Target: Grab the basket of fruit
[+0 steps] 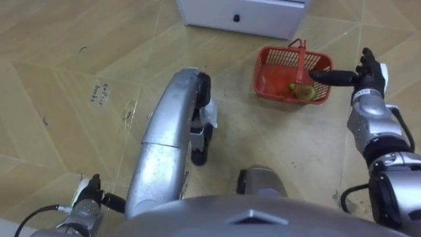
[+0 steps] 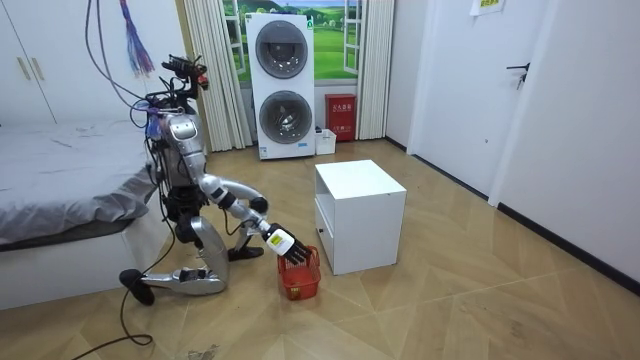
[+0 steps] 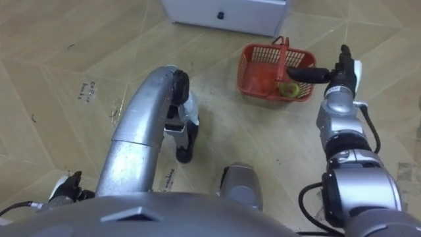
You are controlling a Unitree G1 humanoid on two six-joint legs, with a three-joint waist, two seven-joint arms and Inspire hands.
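The left hand (image 1: 87,192) sits low at the robot's side, close to the floor (image 1: 59,72); whether it is open or closed cannot be told. The robot kneels beside a bed (image 2: 60,190). The right hand (image 1: 367,78) is open, fingers straight, thumb stretched out over the nearest rim of the red fruit basket (image 1: 264,71). The basket stands on the floor just left of that hand. A yellow-green fruit (image 1: 302,92) lies inside, under the thumb. A white cabinet (image 1: 243,13) stands beyond the hand and basket.
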